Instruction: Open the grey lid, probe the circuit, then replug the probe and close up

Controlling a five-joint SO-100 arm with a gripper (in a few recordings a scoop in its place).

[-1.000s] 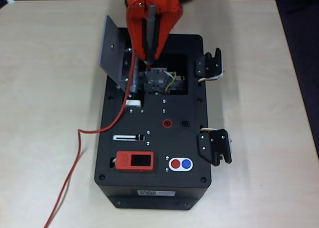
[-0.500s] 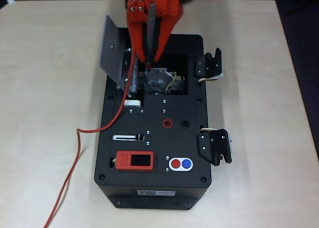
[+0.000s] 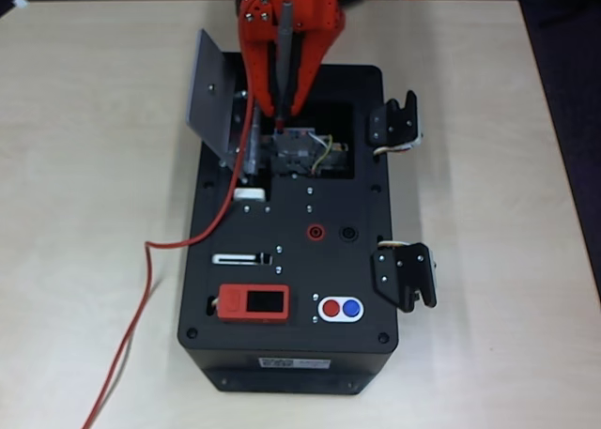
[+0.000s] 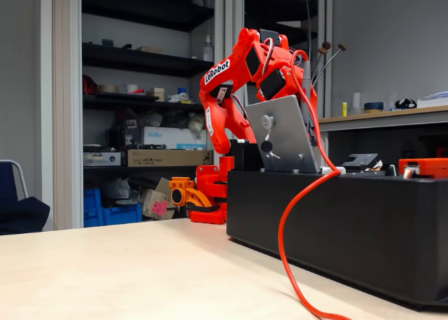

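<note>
Black box (image 3: 291,288) sits mid-table (image 3: 84,166), long axis 12 to 6 in the overhead view. Its well at the 12 o'clock end is open and holds the circuit (image 3: 302,153), wires trailing toward 3 o'clock. Grey lid (image 3: 212,99) is swung up at the well's 9 o'clock edge, standing tilted; the fixed view shows its face with the knob (image 4: 267,122). Orange arm (image 4: 231,75) reaches in from 12 o'clock, gripper (image 3: 280,110) over the well, clamped on the probe (image 3: 283,58), which hangs tip-down with its red end right at the circuit's 11 o'clock corner; actual contact can't be made out. Red cable (image 3: 169,246) runs off the box toward 7 o'clock and is cut by the frame edge. Two black latches (image 3: 394,121) (image 3: 406,275) hang off the 3 o'clock side. Orange display (image 3: 254,303) and red/blue buttons (image 3: 341,308) sit near 6 o'clock. In the fixed view the well interior is hidden behind the lid. Versus a second ago, the gripper and probe sit slightly lower; the rest is unchanged.
</note>
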